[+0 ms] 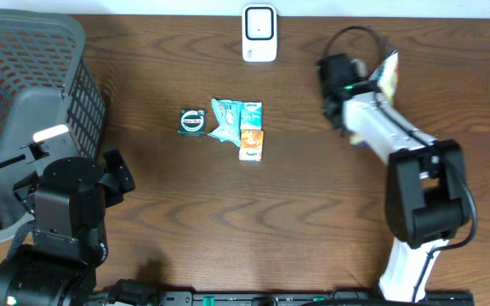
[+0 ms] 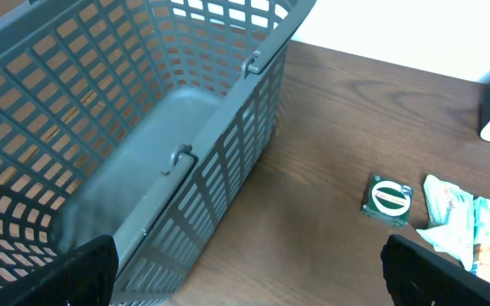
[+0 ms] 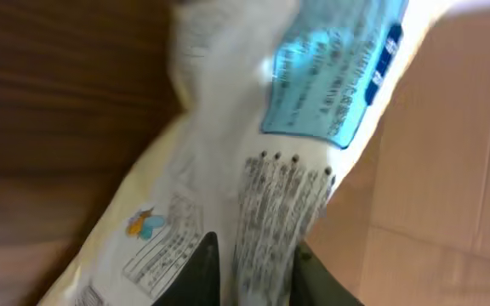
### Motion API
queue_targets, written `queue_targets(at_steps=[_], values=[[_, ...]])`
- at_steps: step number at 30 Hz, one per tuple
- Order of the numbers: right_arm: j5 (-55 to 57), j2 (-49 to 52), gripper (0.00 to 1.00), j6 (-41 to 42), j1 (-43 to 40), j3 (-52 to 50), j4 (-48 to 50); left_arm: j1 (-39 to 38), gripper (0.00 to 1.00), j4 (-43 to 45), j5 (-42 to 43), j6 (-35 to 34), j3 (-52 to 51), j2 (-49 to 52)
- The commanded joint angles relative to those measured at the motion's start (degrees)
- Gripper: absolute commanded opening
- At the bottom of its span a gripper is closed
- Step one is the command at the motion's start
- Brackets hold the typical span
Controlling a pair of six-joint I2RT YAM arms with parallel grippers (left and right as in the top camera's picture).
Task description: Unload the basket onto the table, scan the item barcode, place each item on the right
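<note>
Two grippers: my right gripper (image 3: 253,265) reaches far forward, pinching a blue-labelled packet (image 3: 219,170), print unreadable; my left gripper (image 2: 245,280) gapes wide, empty.

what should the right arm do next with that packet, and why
Probably swing the right tool left toward the white box-shaped scanner: the white plastic packet with a blue label sits between its fingers, well to the scanner's right, too far to be read.

Packets (image 1: 237,128) lie right of basket (image 1: 32,51), before scanner (image 1: 259,34)
</note>
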Motion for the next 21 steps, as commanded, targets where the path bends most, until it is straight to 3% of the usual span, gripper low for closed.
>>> queue_targets(at_steps=[1,7,11,12,17,21], values=[[-2.43,-0.15,0.2,-0.24,6.84,1.01,0.15,0.13,0.98,-0.13,-0.52,-0.11,0.55,0.02],[-5.18,-0.15,0.34,4.13,14.56,5.27,0.09,0.13,0.98,-0.11,-0.52,-0.11,0.55,0.02],[-11.45,-0.17,0.5,5.88,15.65,11.43,-3.87,0.13,0.98,-0.13,-0.5,-0.09,0.55,0.02],[-13.09,-0.17,0.56,7.78,15.43,13.53,-5.66,0.13,0.98,-0.13,-0.52,-0.11,0.55,0.02],[-23.98,-0.17,0.66,13.66,11.28,20.98,-11.74,0.13,0.98,-0.11,-0.52,-0.11,0.55,0.02],[-39.58,-0.15,0.74,14.08,4.04,22.64,-14.53,0.13,0.98,-0.13,-0.52,-0.11,0.55,0.02]])
